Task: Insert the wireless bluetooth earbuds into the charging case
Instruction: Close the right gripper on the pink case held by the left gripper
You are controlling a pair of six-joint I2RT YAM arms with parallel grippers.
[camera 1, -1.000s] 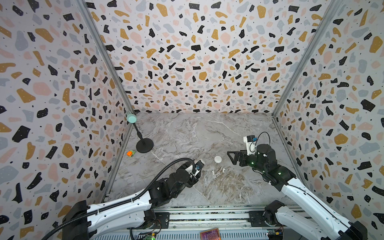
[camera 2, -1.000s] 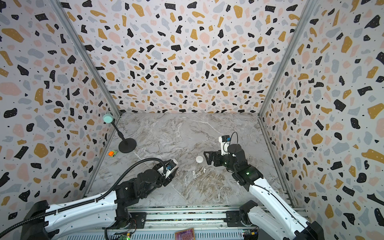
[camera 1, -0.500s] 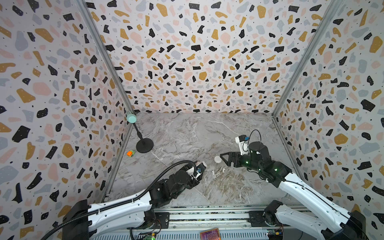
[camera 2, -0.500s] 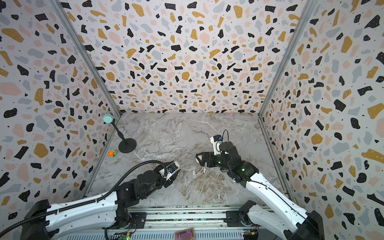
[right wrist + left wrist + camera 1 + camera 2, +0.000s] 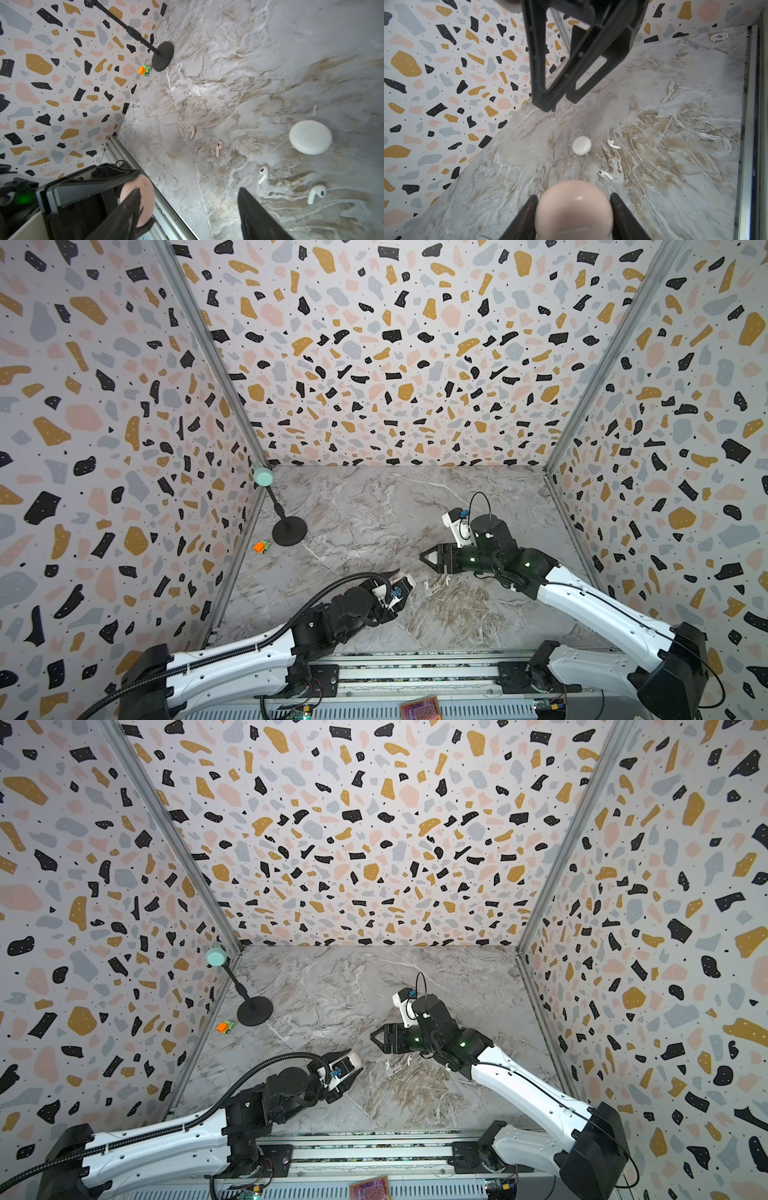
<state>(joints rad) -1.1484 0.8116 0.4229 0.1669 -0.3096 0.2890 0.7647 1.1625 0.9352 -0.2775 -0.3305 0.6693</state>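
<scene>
Left wrist: my left fingers (image 5: 525, 220) pinch pink case (image 5: 574, 209); right fingers (image 5: 255, 218) wide, empty. Risk: slick, round, it may squirt free.

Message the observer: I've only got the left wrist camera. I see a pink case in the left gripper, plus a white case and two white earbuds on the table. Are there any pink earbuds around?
Observer: Yes. The right wrist view shows a pink earbud and a second pink earbud. They lie loose on the table, apart from each other.
Operator: Okay. Is anything else on the table that I'm missing?
Observer: A black stand sits by the wall on the left arm's side, with a small toy car beside its base.
</scene>
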